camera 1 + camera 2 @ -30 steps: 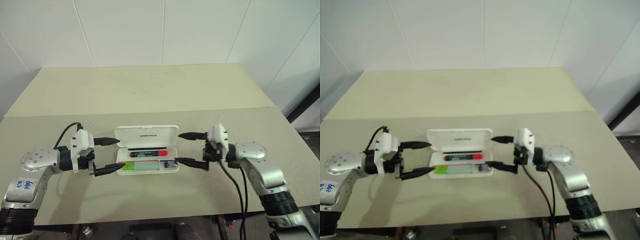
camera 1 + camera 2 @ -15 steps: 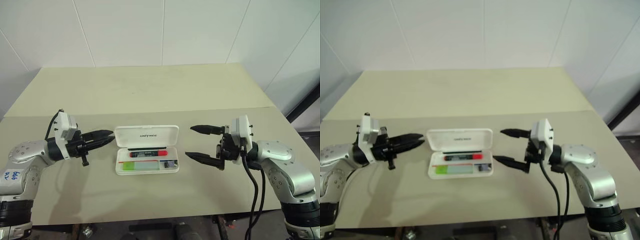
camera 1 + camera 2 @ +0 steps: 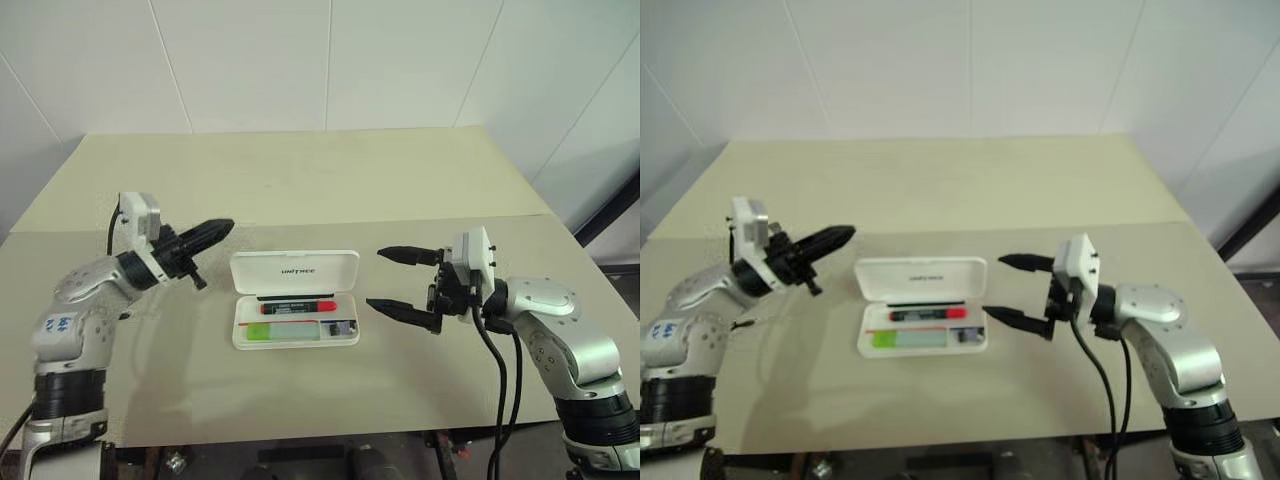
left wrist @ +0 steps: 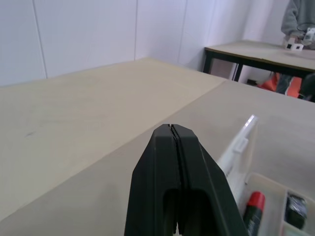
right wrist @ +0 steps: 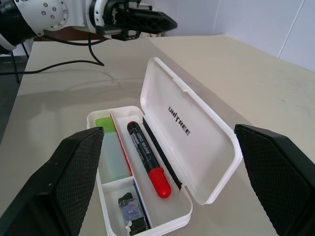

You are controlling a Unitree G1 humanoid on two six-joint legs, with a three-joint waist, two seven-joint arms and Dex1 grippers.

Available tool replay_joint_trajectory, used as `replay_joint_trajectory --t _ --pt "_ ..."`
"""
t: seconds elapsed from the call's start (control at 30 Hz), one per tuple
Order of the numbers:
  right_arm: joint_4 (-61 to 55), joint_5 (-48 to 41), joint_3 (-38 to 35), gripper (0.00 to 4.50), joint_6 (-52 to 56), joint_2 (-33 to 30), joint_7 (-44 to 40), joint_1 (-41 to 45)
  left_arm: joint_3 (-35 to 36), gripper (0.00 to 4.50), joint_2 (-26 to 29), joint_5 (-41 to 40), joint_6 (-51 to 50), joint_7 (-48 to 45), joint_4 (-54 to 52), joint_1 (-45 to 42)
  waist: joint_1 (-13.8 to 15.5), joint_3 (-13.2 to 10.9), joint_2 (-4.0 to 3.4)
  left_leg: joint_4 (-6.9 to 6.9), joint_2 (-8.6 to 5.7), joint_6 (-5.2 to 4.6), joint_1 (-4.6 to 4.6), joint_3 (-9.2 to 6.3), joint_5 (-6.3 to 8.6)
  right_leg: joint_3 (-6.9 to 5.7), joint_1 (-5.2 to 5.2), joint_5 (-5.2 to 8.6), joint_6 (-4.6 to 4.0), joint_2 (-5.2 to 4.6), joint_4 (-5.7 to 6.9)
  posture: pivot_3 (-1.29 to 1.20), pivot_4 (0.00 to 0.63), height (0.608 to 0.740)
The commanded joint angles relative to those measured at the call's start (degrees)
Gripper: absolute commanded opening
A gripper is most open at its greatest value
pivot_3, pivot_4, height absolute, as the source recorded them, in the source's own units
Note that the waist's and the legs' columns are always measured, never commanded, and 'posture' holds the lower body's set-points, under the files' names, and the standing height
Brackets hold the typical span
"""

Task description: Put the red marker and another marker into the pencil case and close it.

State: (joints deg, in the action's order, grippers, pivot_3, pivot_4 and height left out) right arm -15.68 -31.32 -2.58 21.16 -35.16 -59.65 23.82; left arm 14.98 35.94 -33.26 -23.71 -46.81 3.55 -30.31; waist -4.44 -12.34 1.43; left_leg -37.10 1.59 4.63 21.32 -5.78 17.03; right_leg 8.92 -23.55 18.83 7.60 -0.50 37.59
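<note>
The pencil case (image 3: 295, 298) lies open on the bench (image 3: 320, 180), lid up at its 12 o'clock edge. Inside, the red marker (image 5: 147, 158) sits in the long slot and the green highlighter (image 3: 256, 333) at 7 o'clock. Both arms have drawn back from the case's ends within the last second. The left end effector (image 3: 215, 231), at the case's 10 o'clock, has snapped closed on nothing; the right end effector (image 3: 402, 282), at 3 o'clock, gapes wide and empty. Loading looks done, so closing the lid probably comes next.
</note>
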Motion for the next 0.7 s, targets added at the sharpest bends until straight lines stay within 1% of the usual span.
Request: replay_joint_trajectory --t 0.03,0.2,0.43,0.63,0.7 --pt "-1.9 0.1 -0.2 4.50 -1.3 0.2 0.9 -0.1 -2.2 0.03 -0.5 2.7 1.3 0.3 1.0 -1.6 -0.1 0.0 0.00 0.01 0.00 0.00 0.00 0.00 0.00 0.00 0.00 0.00 0.00 0.00 0.00 0.00 0.150 0.740" --pt "-2.9 0.2 -0.8 4.50 -0.9 -0.2 1.6 -1.0 -5.7 0.03 0.4 4.4 2.3 -4.1 1.8 -1.3 -0.1 0.0 0.00 0.01 0.01 0.00 0.02 0.00 0.00 -0.01 -0.02 0.00 0.00 0.00 0.00 0.00 0.150 0.740" --pt "-3.9 0.0 -1.3 4.50 -0.7 -0.5 2.7 -1.9 -6.0 0.03 2.3 5.3 2.6 -8.5 2.5 -0.3 -0.1 0.0 0.00 0.00 0.00 0.01 0.01 0.00 0.00 0.00 -0.01 0.00 0.00 0.01 0.03 0.00 0.150 0.740" --pt "-4.1 0.1 -1.2 4.50 -0.8 -0.4 3.2 -2.1 -5.6 0.03 4.5 4.6 2.2 -12.7 0.4 1.9 -0.1 0.0 0.00 0.03 0.01 0.01 0.01 0.00 0.00 0.00 -0.02 0.00 0.00 0.01 0.00 0.00 0.150 0.740" --pt "-4.0 0.1 -1.2 4.50 -0.7 -0.4 3.4 -2.0 -6.0 0.03 6.3 4.4 1.8 -15.3 -1.6 4.0 -0.1 0.0 0.00 0.02 0.01 0.01 0.01 0.00 0.00 -0.01 -0.02 0.00 0.00 0.01 0.00 0.00 0.150 0.740"
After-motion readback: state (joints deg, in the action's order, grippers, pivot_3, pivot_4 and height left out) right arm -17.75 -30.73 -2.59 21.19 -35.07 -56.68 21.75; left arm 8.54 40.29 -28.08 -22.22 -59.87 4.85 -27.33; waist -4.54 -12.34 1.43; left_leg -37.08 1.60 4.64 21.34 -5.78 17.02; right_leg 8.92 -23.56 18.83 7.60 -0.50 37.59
